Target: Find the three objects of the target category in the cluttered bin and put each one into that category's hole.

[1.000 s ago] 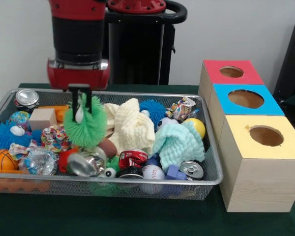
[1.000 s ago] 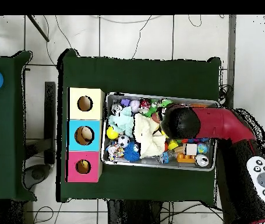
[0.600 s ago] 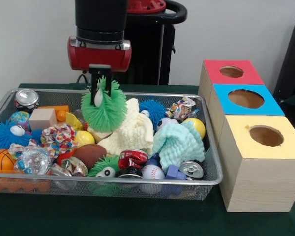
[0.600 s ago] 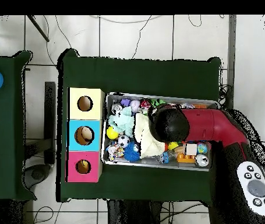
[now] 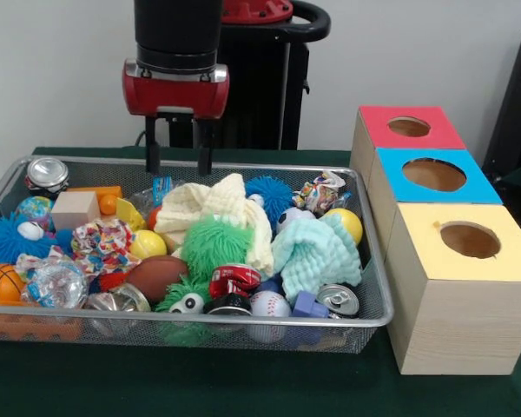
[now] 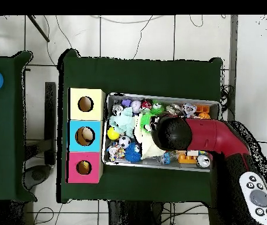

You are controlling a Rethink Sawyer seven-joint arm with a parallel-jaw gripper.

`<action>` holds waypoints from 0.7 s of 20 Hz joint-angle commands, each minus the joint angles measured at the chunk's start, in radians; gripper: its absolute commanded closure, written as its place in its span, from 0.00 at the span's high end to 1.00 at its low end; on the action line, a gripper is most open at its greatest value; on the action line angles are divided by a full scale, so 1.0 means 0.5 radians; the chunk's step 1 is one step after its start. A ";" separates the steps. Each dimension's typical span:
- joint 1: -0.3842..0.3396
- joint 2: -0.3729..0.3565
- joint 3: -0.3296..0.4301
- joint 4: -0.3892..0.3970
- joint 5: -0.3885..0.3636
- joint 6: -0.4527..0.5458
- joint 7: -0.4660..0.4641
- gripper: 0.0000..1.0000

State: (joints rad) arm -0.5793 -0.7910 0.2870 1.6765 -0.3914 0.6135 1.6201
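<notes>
My gripper (image 5: 178,162) hangs open above the back left part of the wire bin (image 5: 243,323), with nothing between its fingers. Just below and to its right, a green spiky ball (image 5: 215,244) lies on the heap beside a cream cloth (image 5: 219,201). A second green spiky toy with eyes (image 5: 187,298) sits at the front rim. A blue spiky ball (image 5: 270,192) rests at the back, and another (image 5: 3,239) at the left end. In the overhead view the arm's head (image 6: 172,132) covers the gripper, and the green ball (image 6: 144,122) shows beside it.
Three wooden boxes with round holes stand right of the bin: red (image 5: 408,128), blue (image 5: 434,175), yellow (image 5: 469,240). The bin also holds a mint cloth (image 5: 317,252), cans (image 5: 48,174), a football (image 5: 156,276), a basketball (image 5: 2,282) and a wooden block (image 5: 75,208).
The gripper held the green spiky ball in the air, moved right, then opened. The ball now lies in the bin beside the cream cloth.
</notes>
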 commanded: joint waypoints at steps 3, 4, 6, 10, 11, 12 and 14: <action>-0.208 0.232 -0.013 0.001 0.039 -0.095 0.106 1.00; -0.240 0.269 0.008 -0.048 0.035 -0.069 0.052 1.00; -0.302 0.356 0.056 -0.180 0.018 0.010 -0.076 1.00; -0.367 0.452 0.120 -0.340 -0.015 0.088 -0.209 1.00; -0.377 0.465 0.131 -0.356 -0.021 0.096 -0.221 1.00; -0.387 0.484 0.141 -0.378 -0.027 0.106 -0.238 1.00; -0.406 0.519 0.157 -0.411 -0.042 0.100 -0.255 1.00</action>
State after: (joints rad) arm -0.7477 -0.6372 0.2818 1.5802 -0.3897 0.6042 1.6201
